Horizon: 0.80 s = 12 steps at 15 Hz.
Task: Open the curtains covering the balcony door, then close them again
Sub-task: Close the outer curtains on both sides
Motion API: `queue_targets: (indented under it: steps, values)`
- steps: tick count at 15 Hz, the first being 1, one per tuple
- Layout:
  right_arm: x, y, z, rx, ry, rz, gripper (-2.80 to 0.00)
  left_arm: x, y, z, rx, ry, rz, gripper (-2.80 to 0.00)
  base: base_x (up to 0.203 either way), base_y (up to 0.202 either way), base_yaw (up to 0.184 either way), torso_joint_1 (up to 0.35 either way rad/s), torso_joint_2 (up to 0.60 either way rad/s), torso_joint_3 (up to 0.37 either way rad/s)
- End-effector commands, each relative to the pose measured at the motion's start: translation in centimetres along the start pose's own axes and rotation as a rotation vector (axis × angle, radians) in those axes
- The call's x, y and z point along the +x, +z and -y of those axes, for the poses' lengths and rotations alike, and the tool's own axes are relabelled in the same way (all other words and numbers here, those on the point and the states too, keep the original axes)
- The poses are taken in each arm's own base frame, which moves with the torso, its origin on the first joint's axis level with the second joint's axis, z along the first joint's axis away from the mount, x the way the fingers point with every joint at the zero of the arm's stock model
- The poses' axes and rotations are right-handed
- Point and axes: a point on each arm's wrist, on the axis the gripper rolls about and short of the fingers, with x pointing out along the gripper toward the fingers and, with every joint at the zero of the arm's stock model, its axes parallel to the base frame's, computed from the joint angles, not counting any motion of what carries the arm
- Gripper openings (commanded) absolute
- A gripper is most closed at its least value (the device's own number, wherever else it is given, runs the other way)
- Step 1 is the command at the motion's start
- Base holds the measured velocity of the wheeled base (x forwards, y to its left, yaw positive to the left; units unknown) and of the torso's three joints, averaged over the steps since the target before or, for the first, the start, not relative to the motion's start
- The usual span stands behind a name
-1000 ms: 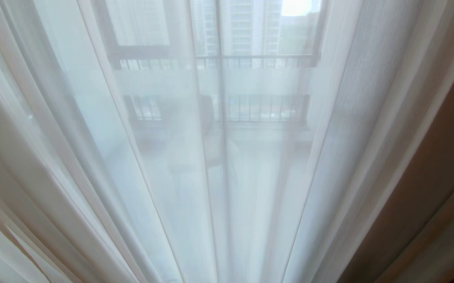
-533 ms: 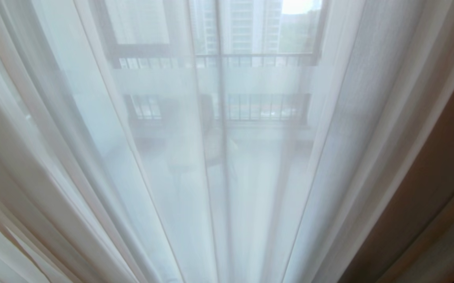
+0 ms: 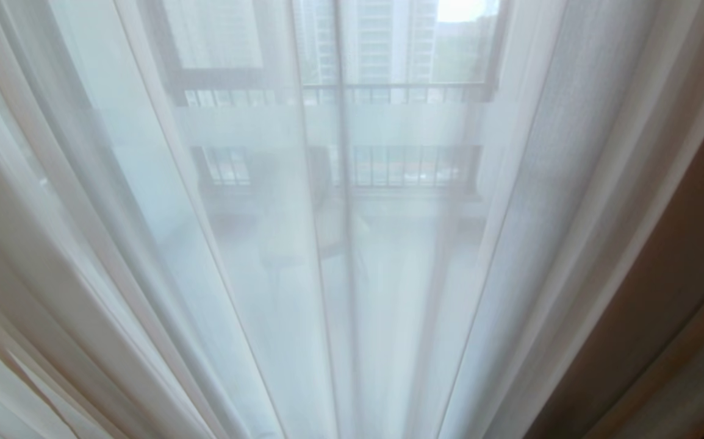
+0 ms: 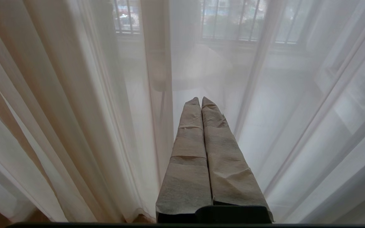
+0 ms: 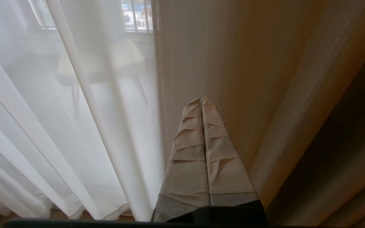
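Head view shows the sheer [image 3: 352, 292] hanging drawn across the whole front, its long folds fanning down toward the floor, with the door [image 3: 343, 122] faintly visible through it and dark railings beyond. At the far right edge hangs the thick drape [image 3: 681, 268], bunched and brownish in shadow. Neither arm shows in that view.

From the left wrist, the left pincer [image 4: 201, 98] points at the sheer just ahead of it, its two wrapped fingers pressed together and holding nothing. From the right wrist, the right pincer [image 5: 201, 98] is likewise pressed together and empty, aimed at the seam where the sheer meets the thick drape. Whether either tip touches the cloth I cannot tell.

The sheer looks very light, limp and slippery; I judge it would slide out of a loose pinch and could snag or pull threads if tugged hard. The best hold seems to be a gathered fold or a vertical hemmed edge, where several layers bunch together, rather than a flat single span. The thick drape looks heavier and coarser, so it should grip better, but it will drag more along its rail. Taking its leading edge, well above the floor, and pulling sideways rather than downward seems the safer way.
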Motion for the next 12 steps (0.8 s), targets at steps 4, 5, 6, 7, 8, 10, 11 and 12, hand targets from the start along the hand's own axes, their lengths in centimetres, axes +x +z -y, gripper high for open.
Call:
queue_targets:
  steps: [4,5,6,7,8,10,11,12]
  values:
    - [0.0,-0.01,0.0,0.0,0.0,-0.001,-2.8,0.0,0.0,0.0,-0.001,0.002,0.001,-2.8,0.0,0.0,0.0,0.0,0.0,0.0]
    - [0.0,-0.01,0.0,0.0,0.0,-0.001,-2.8,0.0,0.0,0.0,-0.001,-0.001,0.001,-2.8,0.0,0.0,0.0,0.0,0.0,0.0]
    - [0.0,-0.01,0.0,0.0,0.0,-0.001,-2.8,0.0,0.0,0.0,-0.001,0.0,0.001,-2.8,0.0,0.0,0.0,0.0,0.0,0.0]
    - [0.0,0.0,0.0,-0.002,0.0,0.001,-2.8,0.0,0.0,0.0,-0.001,0.001,0.001,-2.8,0.0,0.0,0.0,0.0,0.0,0.0]
    - [0.0,0.0,-0.01,-0.011,0.003,0.001,-2.8,0.0,0.0,0.0,-0.001,-0.001,0.001,-2.8,0.0,0.0,0.0,0.0,0.0,0.0]
    - [0.0,-0.01,-0.02,-0.02,0.01,0.0,-2.8,0.0,0.0,0.0,-0.001,0.0,0.001,-2.8,0.0,0.0,0.0,0.0,0.0,0.0]
    - [0.0,0.0,-0.02,-0.014,0.011,0.001,-2.8,0.0,0.0,0.0,-0.001,-0.001,0.001,-2.8,0.0,0.0,0.0,0.0,0.0,0.0]
    - [0.0,0.0,-0.02,-0.014,0.011,0.001,-2.8,0.0,0.0,0.0,-0.001,-0.001,0.001,-2.8,0.0,0.0,0.0,0.0,0.0,0.0]
